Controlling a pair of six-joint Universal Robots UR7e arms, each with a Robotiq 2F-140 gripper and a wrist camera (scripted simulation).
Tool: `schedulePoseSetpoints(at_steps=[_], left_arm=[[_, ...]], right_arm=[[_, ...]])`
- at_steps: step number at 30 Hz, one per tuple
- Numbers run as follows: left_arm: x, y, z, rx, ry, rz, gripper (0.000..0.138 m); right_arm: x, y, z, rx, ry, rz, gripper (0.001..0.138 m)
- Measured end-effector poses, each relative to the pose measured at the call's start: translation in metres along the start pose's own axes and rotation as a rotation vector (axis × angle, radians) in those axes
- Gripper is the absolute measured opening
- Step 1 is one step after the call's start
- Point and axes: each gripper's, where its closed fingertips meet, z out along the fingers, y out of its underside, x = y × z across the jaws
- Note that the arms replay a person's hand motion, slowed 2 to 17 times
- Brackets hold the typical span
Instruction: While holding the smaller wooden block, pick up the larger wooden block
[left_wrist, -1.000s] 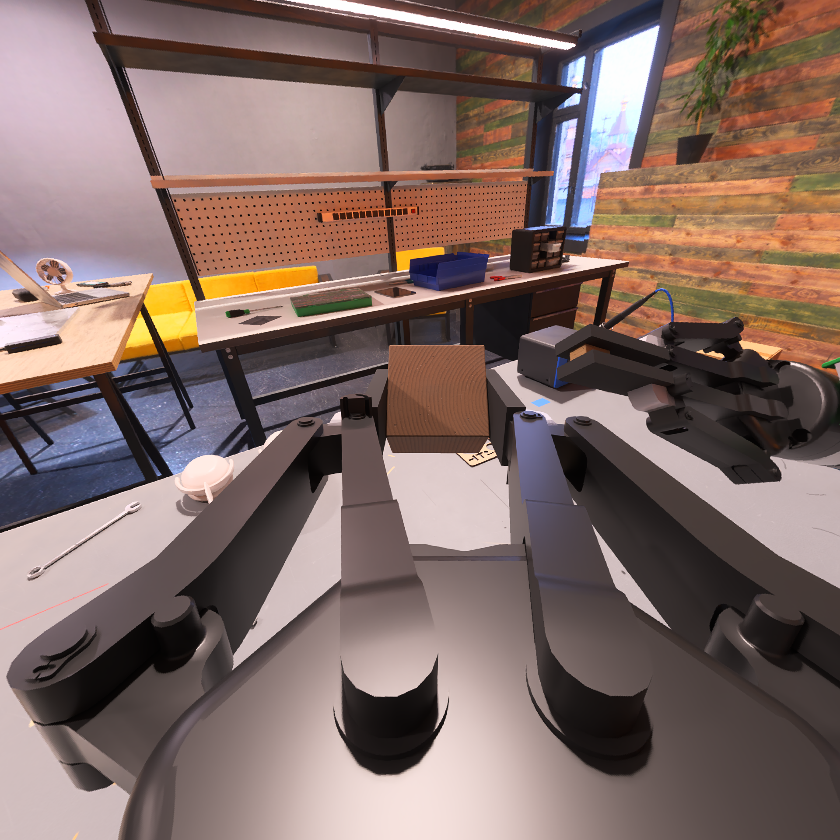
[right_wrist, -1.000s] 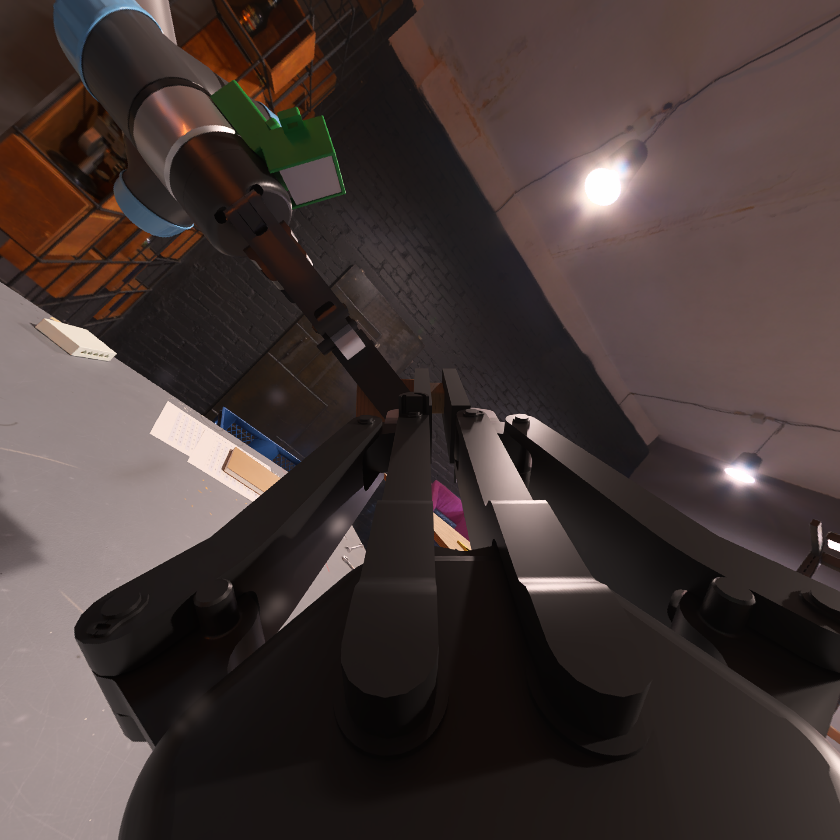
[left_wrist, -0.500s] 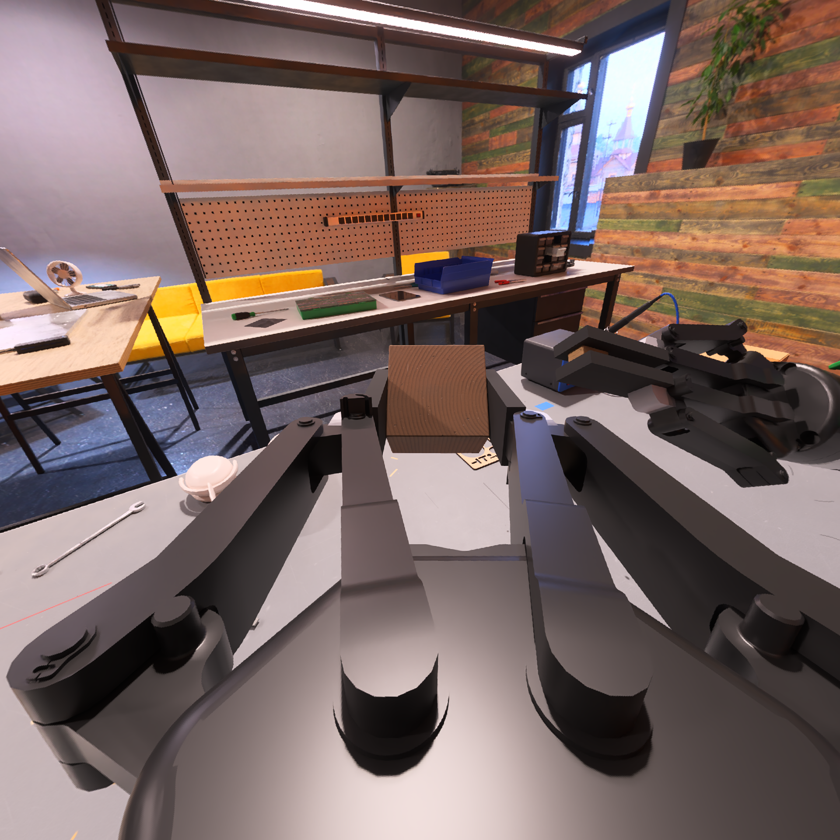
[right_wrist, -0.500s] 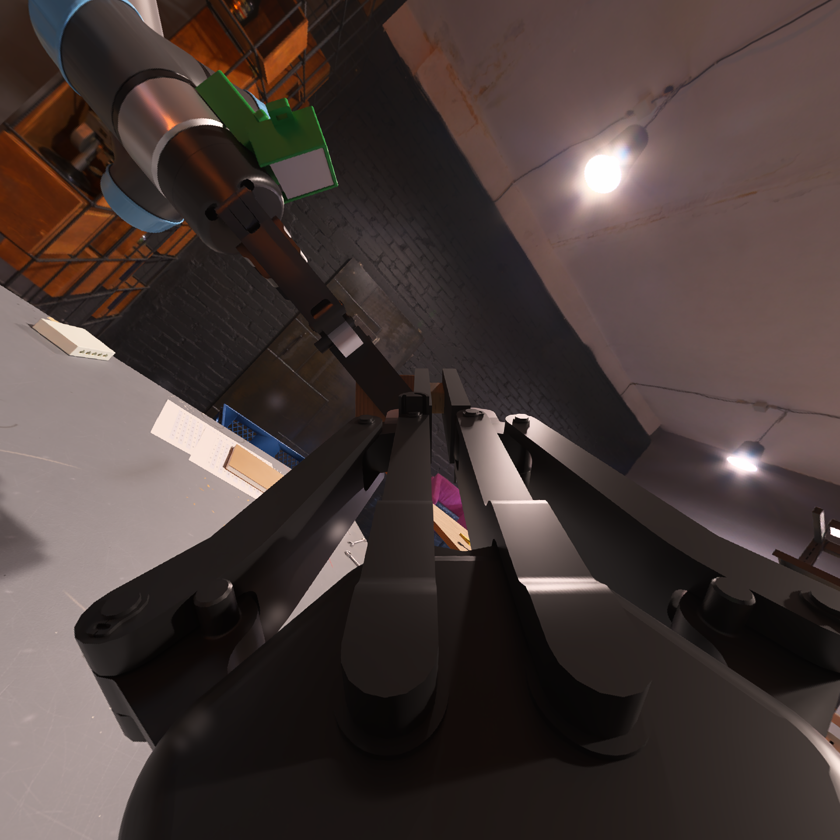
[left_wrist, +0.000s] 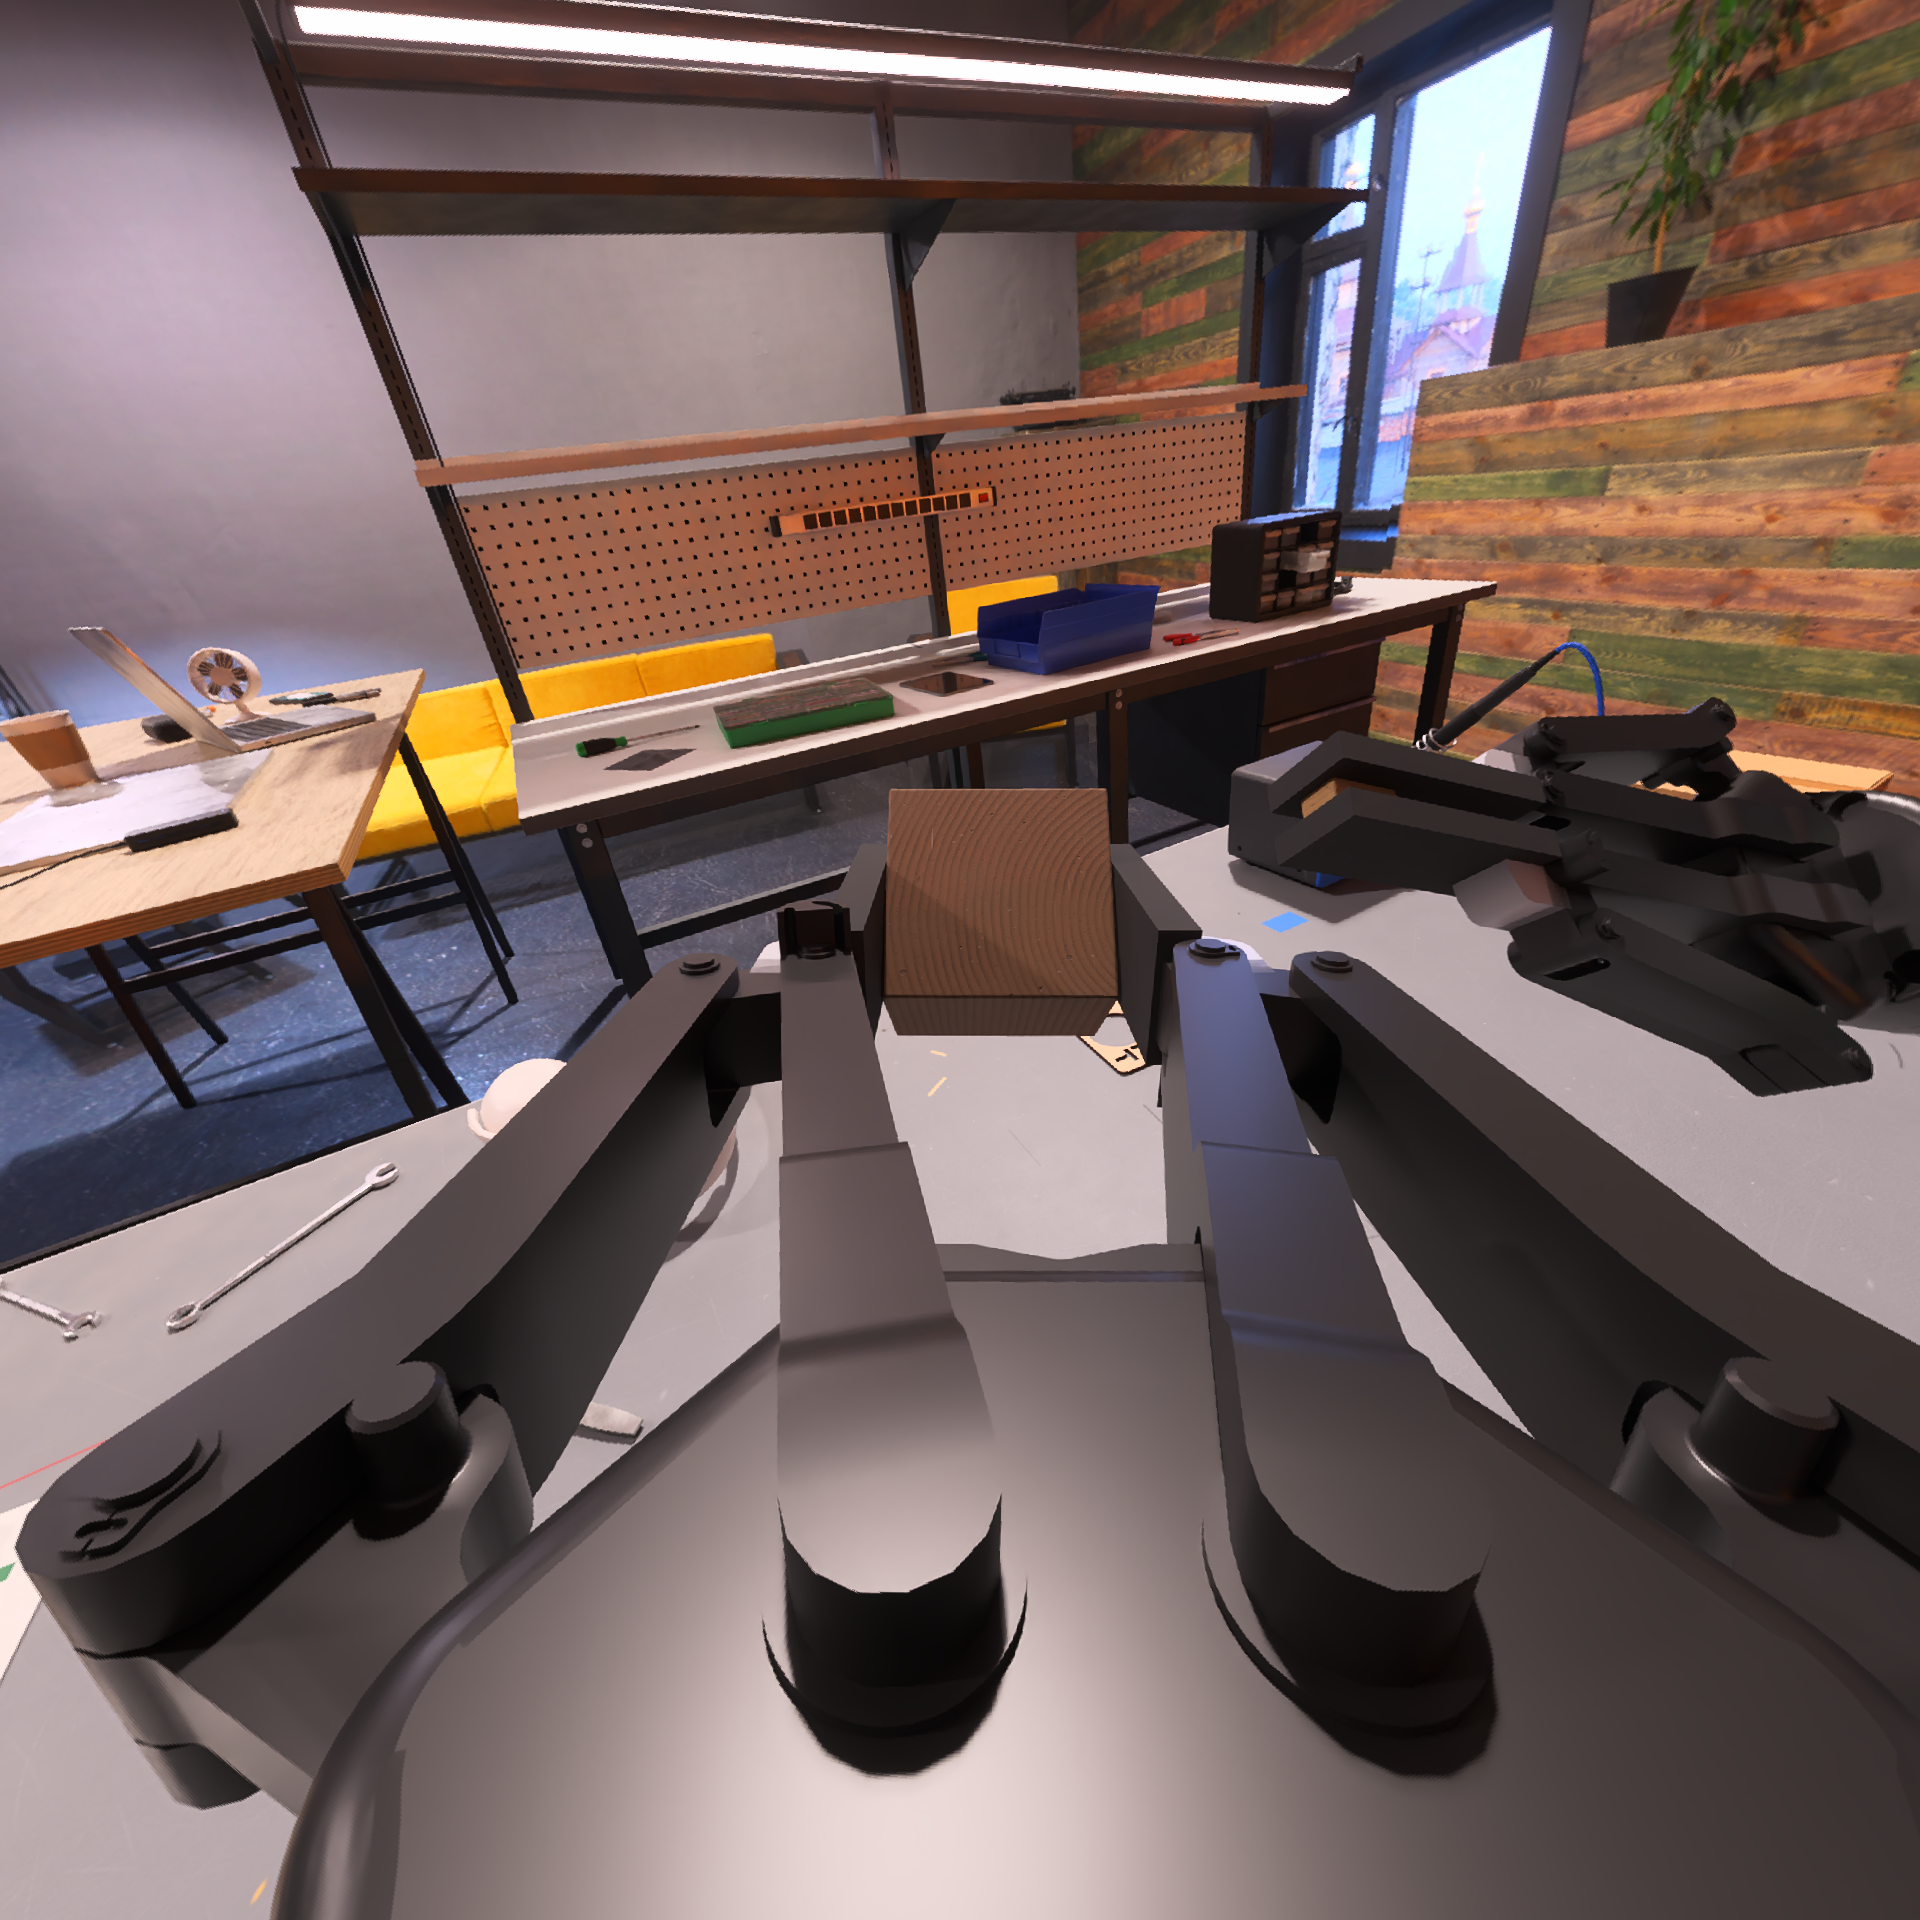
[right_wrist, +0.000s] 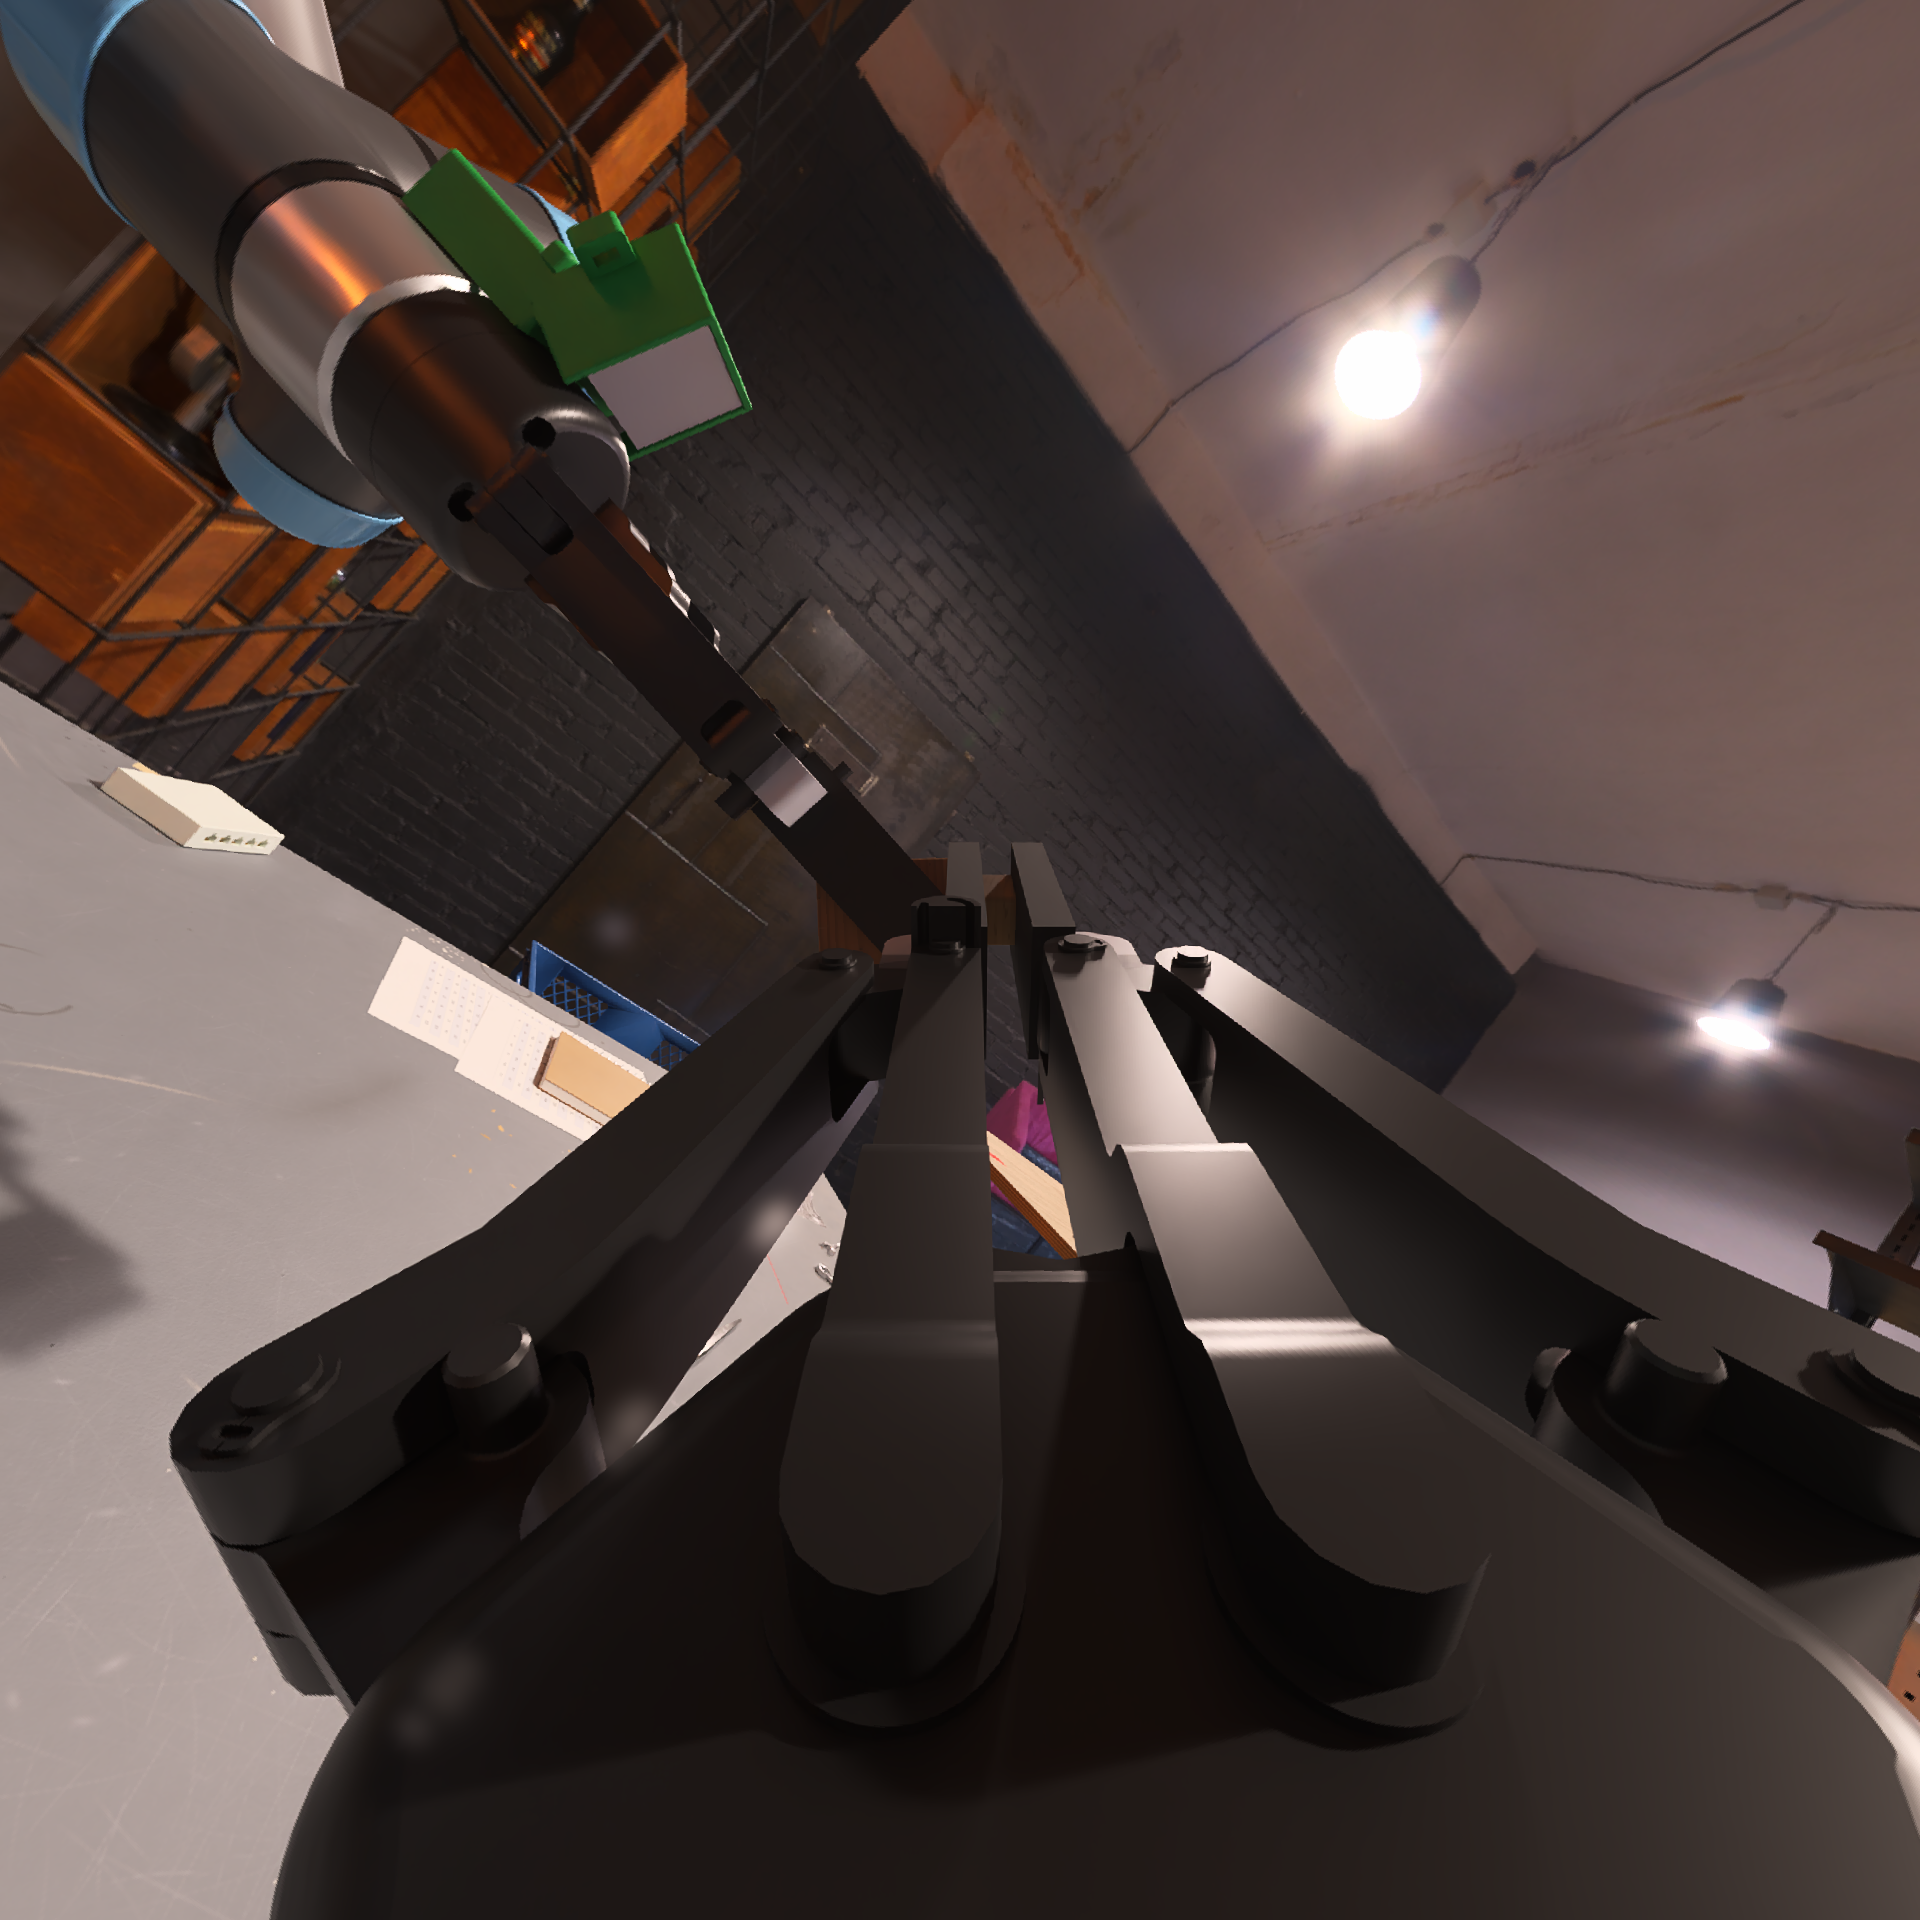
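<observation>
Left gripper (left_wrist: 997, 914) at frame centre, clamped on large block (left_wrist: 995, 906); fingers (left_wrist: 1138, 914) flat against opposite side faces, grain end toward camera. Block clear of grey table (left_wrist: 1039, 1153), its underside visible above a small tan tag (left_wrist: 1117, 1051) lying there. Square side grip likely chosen to stop the block twisting.

Right gripper (left_wrist: 1288, 805) at right of same frame, lying low and near-level over the table, pinching small block (left_wrist: 1335, 795), a pale sliver between the tips. Kept off to the side, apart from the left gripper, probably to leave room for the lift.

Right wrist view: tips nearly together at frame centre, a bit of wood (right_wrist: 1000, 906) between them; camera aimed upward at ceiling lamps. Left arm reaching in from upper left.

Both blocks held; task judged about complete. Wrench (left_wrist: 281, 1247) at lower left untouched.
</observation>
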Motion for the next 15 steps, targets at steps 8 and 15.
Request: schedulePoseSetpoints(at_steps=[8,15], left_arm=[[0.0025,-0.0014,-0.0004,0.006,0.000,0.005,0.052],[0.0053,-0.0020,0.0007,0.011,-0.002,0.036,0.052]], right_arm=[[-0.0006,0.0022,0.0010,-0.016,0.006,0.004,0.008],[0.0005,0.0008,-0.0002,0.001,0.015,0.000,0.008]])
